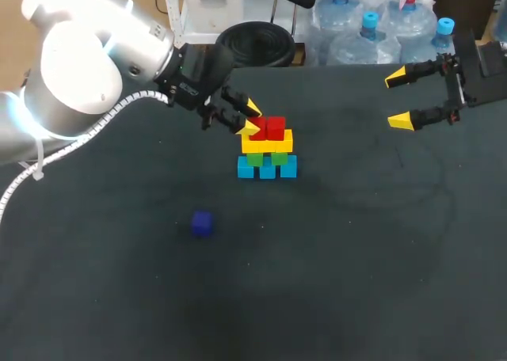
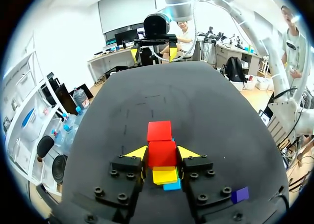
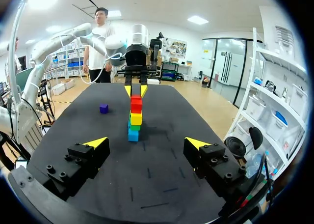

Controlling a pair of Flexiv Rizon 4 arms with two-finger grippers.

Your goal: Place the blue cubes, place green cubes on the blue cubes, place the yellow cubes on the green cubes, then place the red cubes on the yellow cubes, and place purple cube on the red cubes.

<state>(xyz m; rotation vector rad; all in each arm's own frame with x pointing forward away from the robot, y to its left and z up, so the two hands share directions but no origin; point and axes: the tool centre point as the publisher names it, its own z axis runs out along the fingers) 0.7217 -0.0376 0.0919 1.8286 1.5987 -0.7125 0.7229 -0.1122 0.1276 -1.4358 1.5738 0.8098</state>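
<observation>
A cube stack stands mid-table: blue cubes (image 1: pixel 267 169) at the bottom, green cubes (image 1: pixel 265 158) on them, yellow cubes (image 1: pixel 269 142) above. One red cube (image 1: pixel 276 127) sits on the yellow layer. Beside it, level with it, is a second red cube (image 2: pixel 162 154), and my left gripper (image 2: pixel 162 153) is shut on it from both sides. The purple cube (image 1: pixel 202 223) lies alone on the table, nearer the front and left of the stack. My right gripper (image 1: pixel 404 100) hangs open and empty far to the right of the stack.
The table is a dark mat (image 1: pixel 356 258). The left arm's wrist and its white cable (image 1: pixel 119 108) reach in from the upper left, over the mat behind the stack.
</observation>
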